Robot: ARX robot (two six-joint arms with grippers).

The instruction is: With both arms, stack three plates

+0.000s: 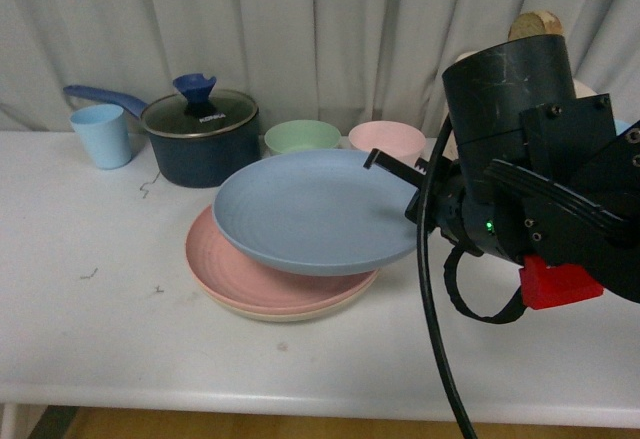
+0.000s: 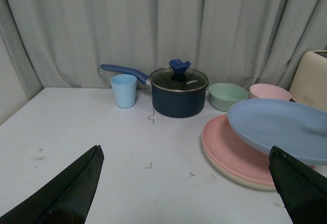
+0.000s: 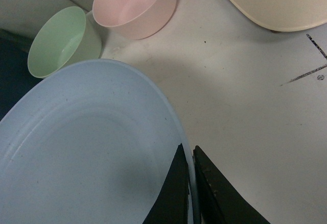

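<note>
Pinched on the rim of the blue plate, my right gripper has one finger above the lip and one below, as the right wrist view shows plainly. Over on the other side, my left gripper stands spread wide and empty, high over the bare table, well apart from the stack.

I see the blue plate held tilted above the pink plate, its far edge raised, its near edge either clear of the pink one or resting on it; I cannot tell which. Under the pink plate sits the cream plate, showing only as a thin edge. Behind them stand a green bowl, a pink bowl and a lidded pot.

I judge the plate light, stiff and matte, so not very slippery, but wide: an edge pinch gives it leverage to droop or swivel. The rim is the only sensible hold, and I would lower it slowly and level.
</note>
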